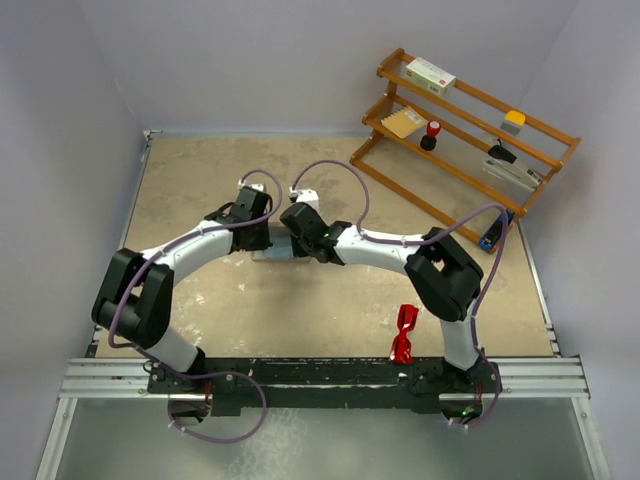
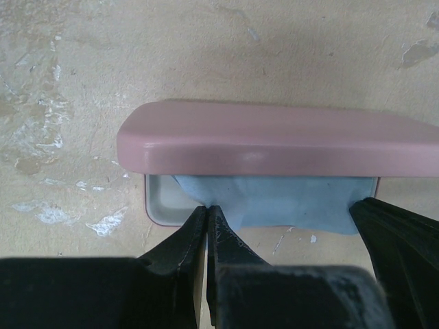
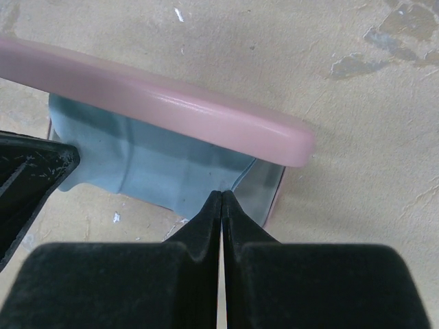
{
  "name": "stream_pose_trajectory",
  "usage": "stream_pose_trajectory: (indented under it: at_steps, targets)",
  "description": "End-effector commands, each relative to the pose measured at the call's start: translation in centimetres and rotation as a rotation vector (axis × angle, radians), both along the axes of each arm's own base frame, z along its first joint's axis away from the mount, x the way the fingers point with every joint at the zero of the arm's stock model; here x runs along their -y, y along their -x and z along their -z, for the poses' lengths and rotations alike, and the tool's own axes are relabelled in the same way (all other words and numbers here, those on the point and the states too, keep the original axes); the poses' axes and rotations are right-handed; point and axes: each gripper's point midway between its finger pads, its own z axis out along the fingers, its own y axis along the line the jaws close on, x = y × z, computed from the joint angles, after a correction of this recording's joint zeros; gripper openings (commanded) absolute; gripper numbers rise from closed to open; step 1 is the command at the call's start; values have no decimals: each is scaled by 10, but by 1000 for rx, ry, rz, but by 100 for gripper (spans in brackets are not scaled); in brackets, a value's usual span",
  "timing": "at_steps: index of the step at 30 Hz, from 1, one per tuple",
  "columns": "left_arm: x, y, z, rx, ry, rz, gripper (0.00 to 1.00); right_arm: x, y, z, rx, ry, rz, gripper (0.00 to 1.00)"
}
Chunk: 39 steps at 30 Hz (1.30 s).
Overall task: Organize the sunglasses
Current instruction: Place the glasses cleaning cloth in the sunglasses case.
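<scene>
Showing both arms meeting at mid-frame in the top view over a pink case [image 2: 274, 147], whose lid hangs half lowered above its white-lined tray. A blue cloth [image 2: 288, 202] lies in the tray and spills over the near rim. The left fingers [image 2: 184, 241] are pressed together, tips at the cloth's lower left edge, apparently pinching it. The right fingers [image 3: 200, 229] are likewise closed at the cloth's lower right corner, where its folds converge. The sunglasses [image 1: 404, 333] lie on the table [image 1: 300, 310] at lower right of the top view, near the right arm's base and well apart from the case. A wooden rack [image 1: 480, 95] stands at upper right.
</scene>
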Motion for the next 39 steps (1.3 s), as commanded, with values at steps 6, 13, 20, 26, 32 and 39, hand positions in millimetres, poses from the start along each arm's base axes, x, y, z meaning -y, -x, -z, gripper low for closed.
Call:
stream_pose_trajectory:
  at_steps: [6, 13, 20, 26, 32, 39]
  targets:
    - [2, -10, 5, 16, 5, 5, 0, -5, 0, 10, -3, -8, -2, 0]
    - [-6, -10, 10, -5, -23, 4, 0, -1, 1, 12, -3, 0, 5, 0]
    - [-17, -13, 10, -11, -54, 1, 0, 7, 0, 14, -4, 7, 18, 0]
    - [-18, -13, 14, -21, -56, 0, 0, 9, -1, 13, 0, 9, 21, 0]
    - [-17, -12, 20, -41, -56, 6, 0, 9, -3, 14, 0, 14, 19, 0]
    - [-18, -10, 25, -61, -65, 7, 0, 8, -4, 15, 2, 15, 20, 0]
